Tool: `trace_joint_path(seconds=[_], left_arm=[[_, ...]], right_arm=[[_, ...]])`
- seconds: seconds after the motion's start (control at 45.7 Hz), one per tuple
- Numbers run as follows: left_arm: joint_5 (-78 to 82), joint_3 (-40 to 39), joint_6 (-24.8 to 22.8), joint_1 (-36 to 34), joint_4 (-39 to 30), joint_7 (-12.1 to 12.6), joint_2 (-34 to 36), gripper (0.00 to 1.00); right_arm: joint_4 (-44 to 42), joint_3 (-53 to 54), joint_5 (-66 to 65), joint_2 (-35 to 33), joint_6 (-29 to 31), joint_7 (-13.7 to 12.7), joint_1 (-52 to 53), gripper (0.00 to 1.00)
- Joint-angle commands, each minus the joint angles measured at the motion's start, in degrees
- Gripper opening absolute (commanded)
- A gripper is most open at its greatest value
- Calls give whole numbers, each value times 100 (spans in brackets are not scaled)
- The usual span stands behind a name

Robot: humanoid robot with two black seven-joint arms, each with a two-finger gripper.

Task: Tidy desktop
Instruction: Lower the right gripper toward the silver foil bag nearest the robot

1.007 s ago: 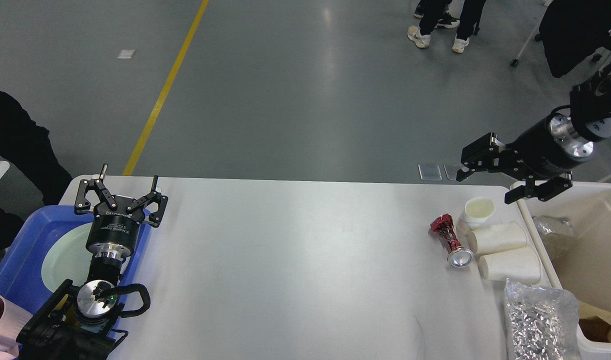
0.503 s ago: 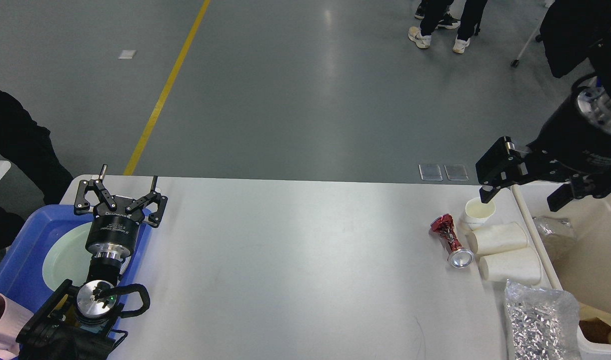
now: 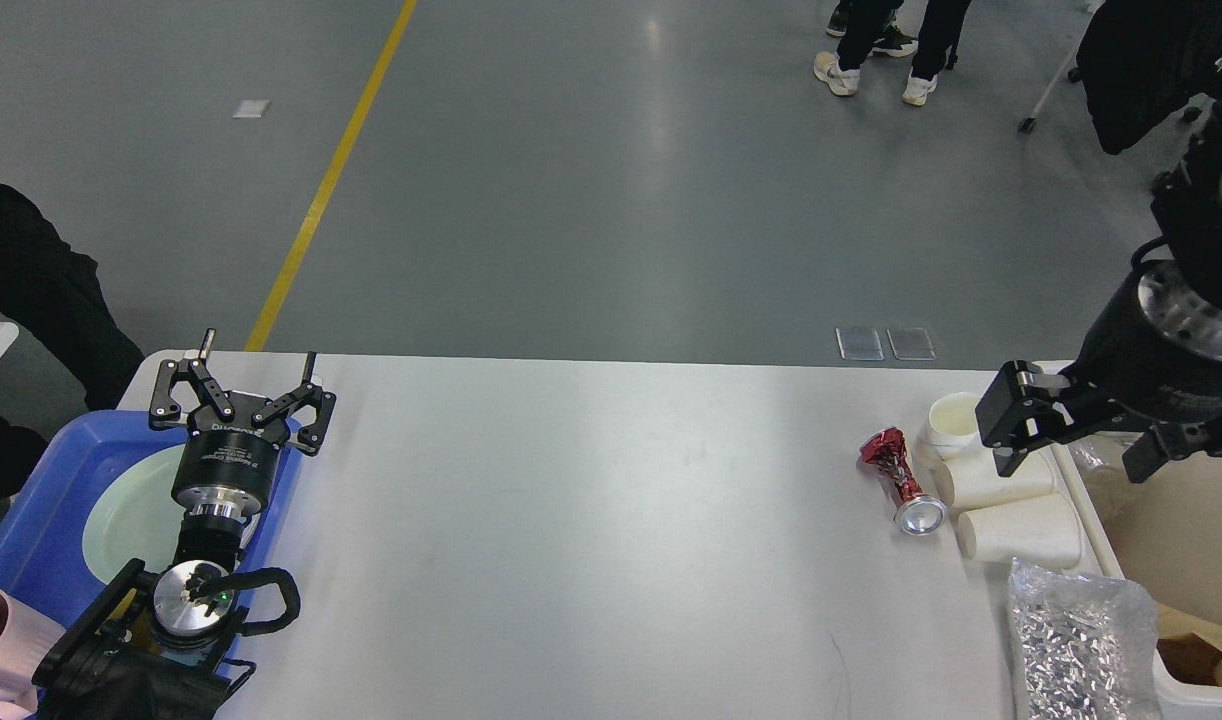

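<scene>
The white desktop [image 3: 591, 520] spreads between both grippers on a grey floor [image 3: 591, 180], the left gripper [image 3: 241, 385] spread open above its left edge, the right gripper [image 3: 1076, 435] open over paper cups [image 3: 1001, 478] by a crushed can [image 3: 901, 478].

Smooth white desktop [image 3: 591, 520] — faintly glossy

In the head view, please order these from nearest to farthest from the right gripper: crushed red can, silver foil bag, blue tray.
From the right gripper:
1. Crushed red can, just to its left.
2. Silver foil bag, below it at the near edge.
3. Blue tray, far across at the left end.
</scene>
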Motion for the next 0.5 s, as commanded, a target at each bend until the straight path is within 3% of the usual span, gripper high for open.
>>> trace_joint_path(seconds=[0.0, 0.197, 0.263, 0.481], left_arm=[[-2, 0, 0, 0, 0, 0, 0, 96], [-2, 0, 0, 0, 0, 0, -8, 96], [-2, 0, 0, 0, 0, 0, 0, 96], [-2, 0, 0, 0, 0, 0, 0, 96]], right_arm=[[2, 72, -569, -381, -347, 39, -829, 73], [-314, 389, -1089, -707, -1454, 39, -2516, 78], [-534, 406, -1089, -698, -1937, 39, -3105, 87], [-1422, 951, -1080, -540, -4125, 31, -5250, 87]])
